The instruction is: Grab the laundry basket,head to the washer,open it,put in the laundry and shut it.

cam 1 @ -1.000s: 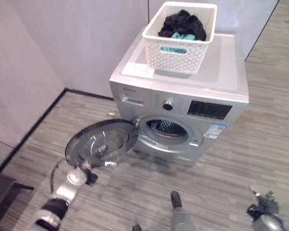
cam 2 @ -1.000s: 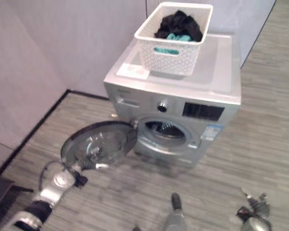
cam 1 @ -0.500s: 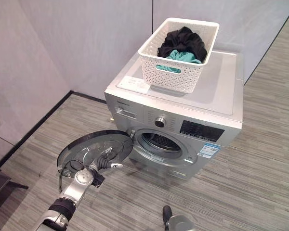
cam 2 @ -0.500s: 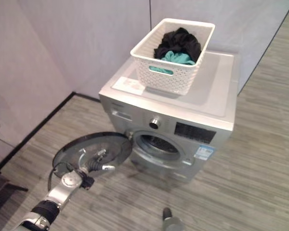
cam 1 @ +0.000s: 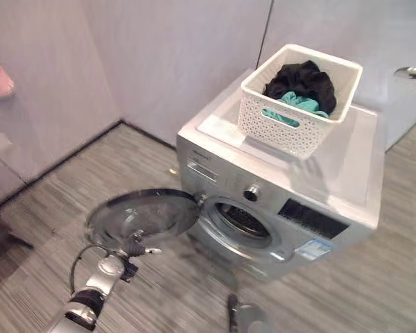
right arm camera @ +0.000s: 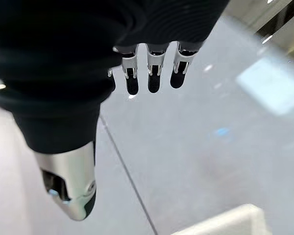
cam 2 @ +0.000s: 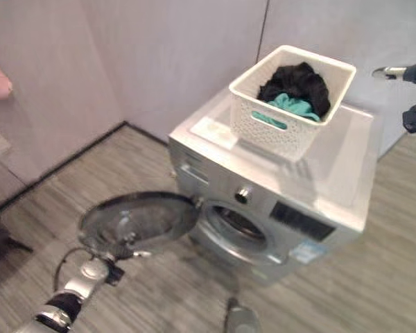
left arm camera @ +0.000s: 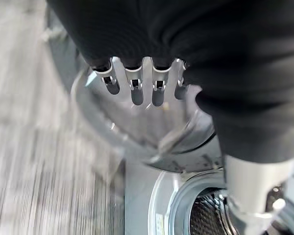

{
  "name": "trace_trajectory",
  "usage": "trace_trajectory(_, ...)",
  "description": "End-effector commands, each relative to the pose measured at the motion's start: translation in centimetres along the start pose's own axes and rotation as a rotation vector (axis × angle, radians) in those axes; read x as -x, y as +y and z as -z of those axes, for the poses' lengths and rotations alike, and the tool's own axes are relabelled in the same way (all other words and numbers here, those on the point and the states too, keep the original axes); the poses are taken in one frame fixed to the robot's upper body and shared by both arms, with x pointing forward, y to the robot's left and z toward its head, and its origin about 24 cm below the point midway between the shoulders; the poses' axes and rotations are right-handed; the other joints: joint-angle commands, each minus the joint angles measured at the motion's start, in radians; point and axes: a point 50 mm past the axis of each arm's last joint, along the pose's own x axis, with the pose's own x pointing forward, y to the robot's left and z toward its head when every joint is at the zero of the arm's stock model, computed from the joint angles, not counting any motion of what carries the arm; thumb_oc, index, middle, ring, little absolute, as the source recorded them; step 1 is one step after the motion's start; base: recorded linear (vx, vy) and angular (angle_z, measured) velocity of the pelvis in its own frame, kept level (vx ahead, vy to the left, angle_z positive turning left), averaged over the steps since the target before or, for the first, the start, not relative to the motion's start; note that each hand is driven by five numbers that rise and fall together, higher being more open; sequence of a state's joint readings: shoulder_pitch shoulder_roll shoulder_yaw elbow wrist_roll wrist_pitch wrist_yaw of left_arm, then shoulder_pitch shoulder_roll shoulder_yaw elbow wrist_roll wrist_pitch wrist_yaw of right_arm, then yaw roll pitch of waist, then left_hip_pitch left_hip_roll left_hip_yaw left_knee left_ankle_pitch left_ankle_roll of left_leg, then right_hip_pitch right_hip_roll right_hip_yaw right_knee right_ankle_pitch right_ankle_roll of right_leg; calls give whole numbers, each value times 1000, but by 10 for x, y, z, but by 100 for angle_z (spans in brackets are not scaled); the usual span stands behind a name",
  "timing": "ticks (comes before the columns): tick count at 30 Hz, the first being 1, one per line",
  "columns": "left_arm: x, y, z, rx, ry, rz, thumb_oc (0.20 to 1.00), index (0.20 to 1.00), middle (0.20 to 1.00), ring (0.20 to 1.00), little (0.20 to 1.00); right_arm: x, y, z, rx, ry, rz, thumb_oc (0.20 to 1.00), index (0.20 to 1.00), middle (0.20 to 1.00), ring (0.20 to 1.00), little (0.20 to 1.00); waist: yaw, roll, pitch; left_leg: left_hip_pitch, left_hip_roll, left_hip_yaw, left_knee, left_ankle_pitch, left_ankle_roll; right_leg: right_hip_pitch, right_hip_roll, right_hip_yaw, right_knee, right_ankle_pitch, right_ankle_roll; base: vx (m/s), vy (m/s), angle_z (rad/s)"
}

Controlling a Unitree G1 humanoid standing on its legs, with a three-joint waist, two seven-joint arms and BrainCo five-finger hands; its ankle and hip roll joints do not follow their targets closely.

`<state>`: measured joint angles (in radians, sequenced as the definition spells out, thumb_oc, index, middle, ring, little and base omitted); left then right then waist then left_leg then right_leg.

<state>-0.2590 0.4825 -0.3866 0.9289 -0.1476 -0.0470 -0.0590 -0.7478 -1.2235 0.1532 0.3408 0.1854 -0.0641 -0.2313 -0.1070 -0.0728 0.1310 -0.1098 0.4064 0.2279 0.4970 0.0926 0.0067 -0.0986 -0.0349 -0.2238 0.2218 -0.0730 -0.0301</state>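
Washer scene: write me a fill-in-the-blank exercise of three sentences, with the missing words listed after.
1. The white laundry basket sits on ____ of the washer.
2. The washer's round door hangs ____, showing the drum.
3. The left hand is by the ____, its fingers straight; the right hand is raised past the basket.

Missing words: top; open; door

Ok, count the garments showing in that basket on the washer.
2: a black garment heaped at the back of the white basket, and a teal garment in front. More may lie hidden beneath.
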Motion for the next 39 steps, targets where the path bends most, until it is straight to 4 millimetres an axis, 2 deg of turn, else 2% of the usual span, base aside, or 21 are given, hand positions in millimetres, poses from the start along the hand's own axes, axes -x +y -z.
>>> trace_trajectory(1,-6,9,-54,-26,-196,-28,1000,1000,1000,1000,1000,9,-23,-3,18,-42,48,1000,1000,1000,1000,1000,-49,-21,-16,103,31,172,-44,-60,-110,75,-68,54,-177,21,90,296,-268,63)
trace_trajectory(2,-5,6,-57,-36,-212,-18,1000,1000,1000,1000,1000,12,-22,-5,18,-56,30,1000,1000,1000,1000,1000,-38,-25,-19,71,-7,167,-85,-87,-109,86,-72,51,-190,20,93,225,-40,65)
trace_trajectory(4,-2,5,-56,-64,-233,0,1000,1000,1000,1000,1000,13,-25,-5,35,-69,7,1000,1000,1000,1000,1000,1,-38,-18,4,-83,81,-170,-130,-108,100,-78,49,-212,22,105,99,32,-4)
trace_trajectory(5,0,3,-55,-63,-241,10,1000,1000,1000,1000,1000,10,-23,-5,32,-71,-5,1000,1000,1000,1000,1000,20,-46,-15,-26,-123,28,-239,-108,-103,97,-84,43,-217,37,107,21,40,-55)
trace_trajectory(6,0,3,-54,-60,-240,9,1000,1000,1000,1000,1000,9,-22,-6,31,-74,-6,1000,1000,1000,1000,1000,15,-46,-17,-25,-127,27,-246,-103,-102,97,-86,40,-218,37,107,20,40,-63)
trace_trajectory(7,1,3,-51,-68,-237,11,1000,1000,1000,1000,1000,4,-20,-8,45,-80,-15,1000,1000,1000,1000,1000,32,-46,-12,-44,-151,-32,-293,-82,-112,104,-85,43,-218,35,112,184,106,-55)
trace_trajectory(8,4,3,-43,-42,-231,18,1000,1000,1000,1000,1000,-2,-12,-7,90,-60,-79,1000,1000,1000,1000,1000,40,-26,-22,12,-171,-46,-398,-89,-109,117,-77,49,-217,27,127,233,129,-40)
trace_trajectory(12,7,6,-37,-32,-220,13,1000,1000,1000,1000,1000,-13,7,-30,153,-124,-195,1000,1000,1000,1000,1000,37,-20,-41,46,-192,-22,-421,-82,-106,126,-98,58,-217,34,130,173,114,-51)
trace_trajectory(14,10,11,-27,-33,-193,-8,1000,1000,1000,1000,1000,-25,22,-52,159,-193,-230,1000,1000,1000,1000,1000,46,-19,-53,93,-213,0,-458,-94,-95,132,-117,72,-226,43,143,162,147,2)
trace_trajectory(18,12,14,-22,-13,-182,-19,1000,1000,1000,1000,1000,-32,31,-63,158,-214,-254,1000,1000,1000,1000,1000,51,-23,-58,110,-219,11,-465,-101,-89,133,-123,76,-223,44,146,52,46,1)
trace_trajectory(24,14,7,-13,18,-161,0,1000,1000,1000,1000,1000,-33,44,-80,167,-273,-303,1000,1000,1000,1000,1000,55,-30,-73,138,-220,12,-489,-108,-85,141,-126,65,-224,38,154,40,24,11)
trace_trajectory(29,20,8,-17,14,-198,25,1000,1000,1000,1000,1000,-49,39,-64,339,-149,-349,1000,1000,1000,1000,1000,65,-39,-70,144,-219,11,-503,-106,-86,140,-125,56,-231,42,157,4,2,1)
trace_trajectory(33,28,14,-24,33,-250,29,1000,1000,1000,1000,1000,-65,35,-52,494,-38,-344,1000,1000,1000,1000,1000,73,-34,-45,125,-213,1,-508,-97,-89,128,-123,47,-240,46,156,-22,-6,1)
trace_trajectory(39,33,19,-27,59,-279,28,1000,1000,1000,1000,1000,-74,45,-42,493,54,-344,1000,1000,1000,1000,1000,95,-27,-15,83,-210,-19,-516,-82,-93,97,-120,32,-249,55,155,-45,-10,1)
